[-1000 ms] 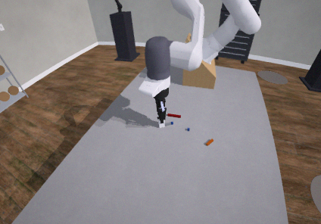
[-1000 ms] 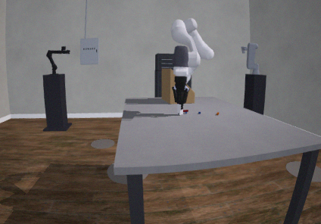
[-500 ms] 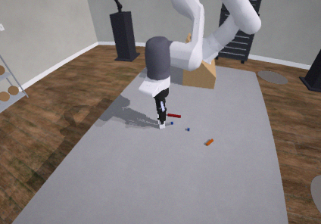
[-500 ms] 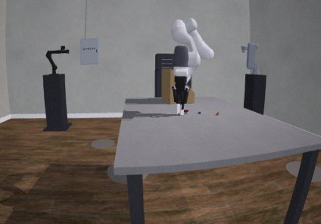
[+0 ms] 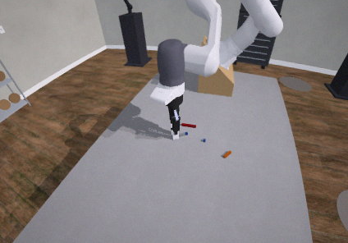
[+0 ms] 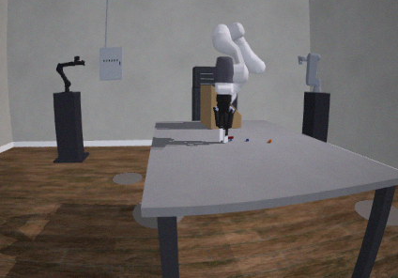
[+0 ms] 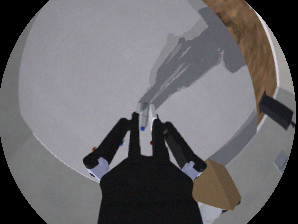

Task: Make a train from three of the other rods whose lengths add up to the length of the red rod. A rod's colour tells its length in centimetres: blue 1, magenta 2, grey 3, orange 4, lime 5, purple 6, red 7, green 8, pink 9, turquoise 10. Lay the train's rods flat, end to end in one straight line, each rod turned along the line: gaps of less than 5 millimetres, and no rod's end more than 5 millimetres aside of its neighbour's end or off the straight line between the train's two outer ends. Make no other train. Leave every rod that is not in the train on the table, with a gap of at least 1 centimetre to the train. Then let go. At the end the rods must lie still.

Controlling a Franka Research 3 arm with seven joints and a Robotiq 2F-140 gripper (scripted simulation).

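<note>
The arm reaches from the far edge of the tabletop [image 5: 254, 212], its wrist pointing straight down. The gripper [image 5: 176, 136] touches down near the middle, fingers slightly parted, gripping nothing. A grey rod with a blue end [image 5: 186, 134] lies just beside its tips; the red rod [image 5: 189, 125] just behind. A blue rod [image 5: 203, 139] and the orange rod [image 5: 226, 153] lie toward the right edge. Bare surface stretches toward the near edge.
</note>
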